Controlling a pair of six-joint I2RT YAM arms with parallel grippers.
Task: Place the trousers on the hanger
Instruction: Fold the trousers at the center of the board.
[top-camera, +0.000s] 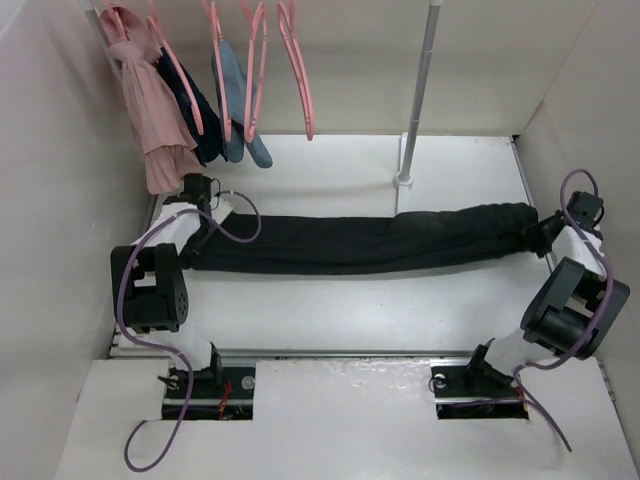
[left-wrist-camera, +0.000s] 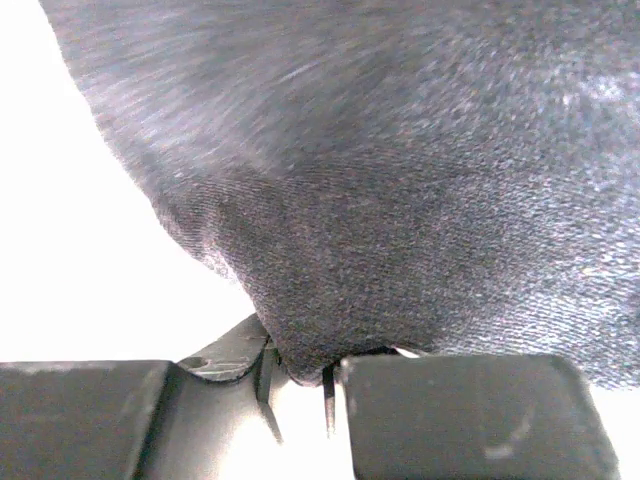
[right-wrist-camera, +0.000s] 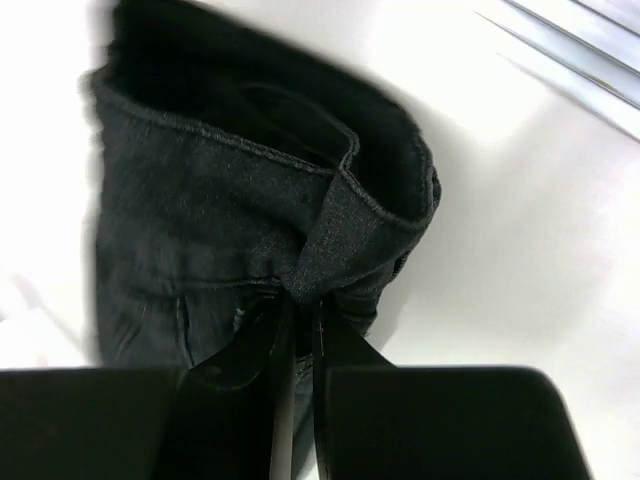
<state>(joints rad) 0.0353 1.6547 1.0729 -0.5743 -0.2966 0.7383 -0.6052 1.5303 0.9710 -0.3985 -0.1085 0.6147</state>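
The black trousers (top-camera: 360, 245) lie stretched in a long band across the table, from left to right. My left gripper (top-camera: 207, 212) is at their left end, shut on a pinch of the dark fabric (left-wrist-camera: 400, 200), which bunches between the jaws of the left gripper (left-wrist-camera: 300, 378). At the right end my right gripper (top-camera: 545, 235) is shut on a fold of the hemmed edge of the trousers (right-wrist-camera: 200, 200); in the right wrist view the right gripper (right-wrist-camera: 300, 312) holds the cloth tight. Pink hangers hang on the rail at the back, one bare hanger (top-camera: 299, 75) the furthest right.
On the rail hang a pink garment (top-camera: 150, 110), a dark navy one (top-camera: 195, 105) and a blue-grey one (top-camera: 238, 100). A metal pole (top-camera: 418, 90) stands behind the trousers on a base (top-camera: 404, 180). White walls close in left, right and back.
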